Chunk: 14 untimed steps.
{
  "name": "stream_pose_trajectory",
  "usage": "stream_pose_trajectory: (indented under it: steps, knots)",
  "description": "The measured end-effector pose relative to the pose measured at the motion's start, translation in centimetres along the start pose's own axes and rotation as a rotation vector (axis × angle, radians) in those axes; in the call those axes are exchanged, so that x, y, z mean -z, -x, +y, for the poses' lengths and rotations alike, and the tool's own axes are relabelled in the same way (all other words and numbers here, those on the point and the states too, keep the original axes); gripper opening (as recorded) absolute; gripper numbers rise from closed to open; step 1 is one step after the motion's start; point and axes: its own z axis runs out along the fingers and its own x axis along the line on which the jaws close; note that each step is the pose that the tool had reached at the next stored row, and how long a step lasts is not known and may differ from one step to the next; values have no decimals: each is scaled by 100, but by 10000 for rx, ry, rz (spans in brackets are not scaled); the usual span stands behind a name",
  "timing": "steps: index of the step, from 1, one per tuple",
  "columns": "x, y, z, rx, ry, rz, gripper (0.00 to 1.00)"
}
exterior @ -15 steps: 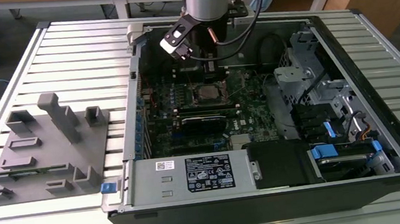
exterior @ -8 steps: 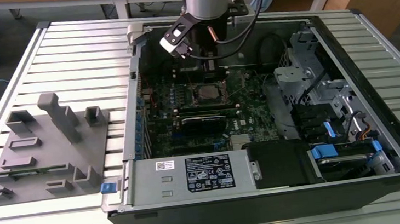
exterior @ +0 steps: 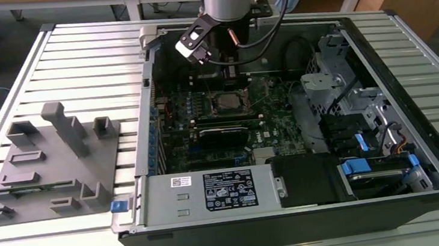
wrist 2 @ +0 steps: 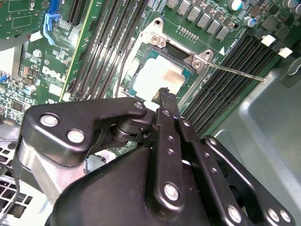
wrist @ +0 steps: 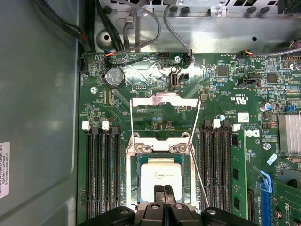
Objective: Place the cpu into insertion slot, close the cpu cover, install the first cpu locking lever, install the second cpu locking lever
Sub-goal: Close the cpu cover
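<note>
Holds gripper (wrist: pixel 165 190) low with fingers (wrist: pixel 160 194) pinched together, empty, tips at edge of cpu (wrist: pixel 162 172) seated in insertion slot (wrist: pixel 133 174), cpu cover (wrist: pixel 146 100) hinged up open; cover-closing step likely, calls for pressing it down flat.

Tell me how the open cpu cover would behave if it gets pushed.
The cpu cover looks like a thin metal frame with a large cut-out, so it is probably light and fairly stiff, though bendable if forced. It stands raised from one edge of the insertion slot, so a push would likely pivot it there rather than slide it.
</note>
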Motion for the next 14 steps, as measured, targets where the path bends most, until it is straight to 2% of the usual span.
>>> stream_pose_trajectory:
  steps: [4, 14]
  knots:
    - [19, 1, 1, 0, -1, -1, 11]
    - [143, 5, 10, 0, -1, 0, 11]
